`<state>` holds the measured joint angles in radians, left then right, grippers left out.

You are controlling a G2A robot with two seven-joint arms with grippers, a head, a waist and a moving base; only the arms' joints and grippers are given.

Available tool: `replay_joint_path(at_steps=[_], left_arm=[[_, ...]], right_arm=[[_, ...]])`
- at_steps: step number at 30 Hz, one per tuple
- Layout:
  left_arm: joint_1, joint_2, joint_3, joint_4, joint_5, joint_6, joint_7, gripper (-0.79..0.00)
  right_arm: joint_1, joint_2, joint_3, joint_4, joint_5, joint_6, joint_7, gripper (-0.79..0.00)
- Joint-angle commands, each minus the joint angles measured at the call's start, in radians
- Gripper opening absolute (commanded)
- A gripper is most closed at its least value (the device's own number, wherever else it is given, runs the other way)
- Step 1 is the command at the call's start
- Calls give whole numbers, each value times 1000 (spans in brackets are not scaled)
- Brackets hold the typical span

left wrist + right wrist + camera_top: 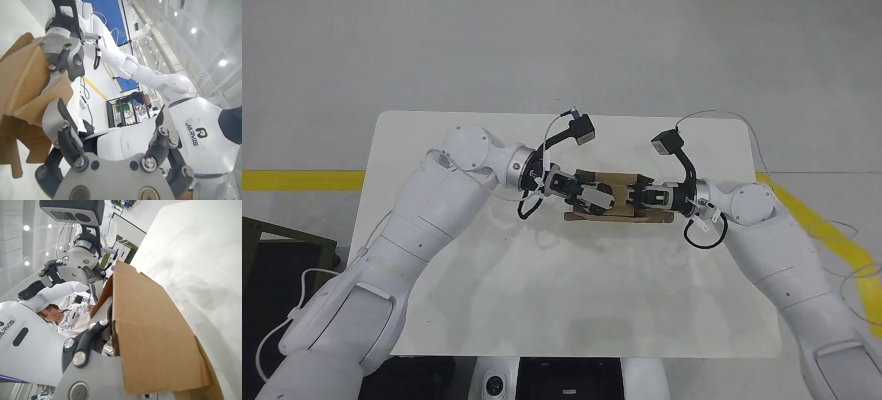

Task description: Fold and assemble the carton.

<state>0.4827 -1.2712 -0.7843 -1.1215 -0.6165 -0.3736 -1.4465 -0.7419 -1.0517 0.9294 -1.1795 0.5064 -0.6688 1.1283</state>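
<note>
Across the white desk (pixel 542 290), toward its far side, we see the brown carton (pixel 620 181) between both arms, the left claw (pixel 111 106) spread wide with one finger (pixel 62 111) against a flap, and the right claw (pixel 644 197) at the opposite end, its fingers shut behind cardboard.

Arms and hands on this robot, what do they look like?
The left arm and right arm are glossy white with rounded joints. Each wrist carries a black camera on a black bracket, with cables looped nearby. The left hand and right hand are grey metal with black linkages and silver screws; the left's fingers are pale with black textured pads.
</note>
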Motion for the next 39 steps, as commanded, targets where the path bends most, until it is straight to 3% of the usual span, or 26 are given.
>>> replay_joint_path(at_steps=[1, 7, 23, 39], left_arm=[[-4, -2, 3, 4, 8, 0, 0, 0], [-4, -4, -4, 15, 15, -8, 8, 0], [34, 26, -93, 52, 71, 3, 33, 0], [56, 36, -125, 13, 81, 24, 18, 0]], right_arm=[[-3, 0, 3, -4, 1, 2, 0, -785], [-5, 2, 27, 7, -1, 1, 2, -785], [-37, 8, 50, -45, 7, 28, 51, -785], [-40, 12, 28, -60, 11, 29, 52, -785]])
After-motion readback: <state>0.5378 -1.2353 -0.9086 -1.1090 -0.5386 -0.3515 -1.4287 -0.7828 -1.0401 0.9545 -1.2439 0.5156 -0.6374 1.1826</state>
